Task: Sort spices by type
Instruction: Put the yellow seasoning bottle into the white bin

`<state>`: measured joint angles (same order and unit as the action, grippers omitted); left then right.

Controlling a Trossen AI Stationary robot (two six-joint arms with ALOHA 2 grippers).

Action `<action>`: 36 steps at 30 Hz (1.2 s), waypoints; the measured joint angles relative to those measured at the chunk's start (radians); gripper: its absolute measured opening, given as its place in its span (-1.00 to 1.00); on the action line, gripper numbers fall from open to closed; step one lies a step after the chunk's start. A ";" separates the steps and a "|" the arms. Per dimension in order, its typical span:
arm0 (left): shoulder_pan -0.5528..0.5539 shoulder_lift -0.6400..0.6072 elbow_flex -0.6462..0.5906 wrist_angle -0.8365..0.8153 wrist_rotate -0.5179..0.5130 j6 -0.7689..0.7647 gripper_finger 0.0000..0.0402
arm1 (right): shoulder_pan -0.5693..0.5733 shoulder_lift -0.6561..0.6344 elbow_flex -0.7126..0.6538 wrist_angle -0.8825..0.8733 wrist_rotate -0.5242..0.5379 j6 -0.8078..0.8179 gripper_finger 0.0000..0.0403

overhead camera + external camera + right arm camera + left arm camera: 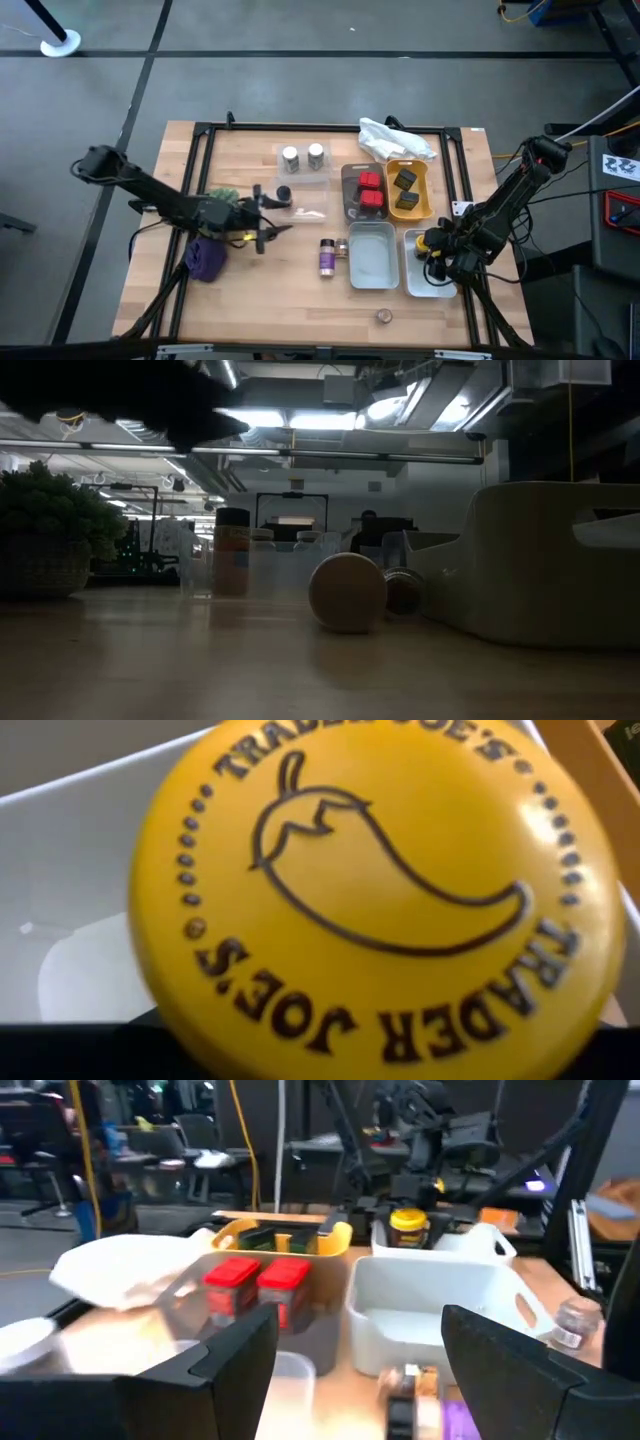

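Wooden tabletop (250, 300) carried a small round tin (384, 316) lying alone closest to the near edge, right of centre. Farther in, a purple cloth lump (207, 258) sat on the left. A purple-labelled jar with a black cap (327, 256) lay just left of an empty white plastic bin (371, 255).

A second white bin (428, 283) stood just beside the first on its right. Over it hung the right gripper (437, 258), its jaws pinching a yellow-capped spice jar (409, 1228). The jar's yellow lid, printed with a chilli pepper, filled the right wrist view.

At mid-table on the left, the left gripper (272, 226) hovered just beyond the cloth lump, its jaws spread wide with nothing between them. A small dark-capped jar (284, 193) stood just beyond it.

Farther back, a grey tray (349, 175) held two red square tins (371, 190). A yellow tray (425, 190), touching it on the right, held dark rectangular tins (405, 188). To their left, a clear tray (303, 172) held two silver-capped jars (303, 157). A white plastic bag (395, 138) lay crumpled at the far edge, behind the grey and yellow trays.
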<state>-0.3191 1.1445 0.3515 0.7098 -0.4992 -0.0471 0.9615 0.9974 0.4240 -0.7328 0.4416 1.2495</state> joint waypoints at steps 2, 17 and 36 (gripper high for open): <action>-0.003 -0.042 -0.069 0.052 -0.013 -0.001 0.32 | 0.000 0.000 0.000 0.000 0.000 0.000 0.20; 0.054 -0.319 -0.342 0.120 -0.055 0.042 0.32 | 0.000 0.000 0.000 0.008 -0.005 0.000 0.20; 0.145 -0.667 -0.342 -0.178 -0.070 0.163 0.32 | 0.000 0.001 -0.001 0.035 -0.005 0.000 0.20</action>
<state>-0.1737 0.4770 0.0097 0.5320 -0.5697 0.1161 0.9615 0.9985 0.4229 -0.6979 0.4370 1.2491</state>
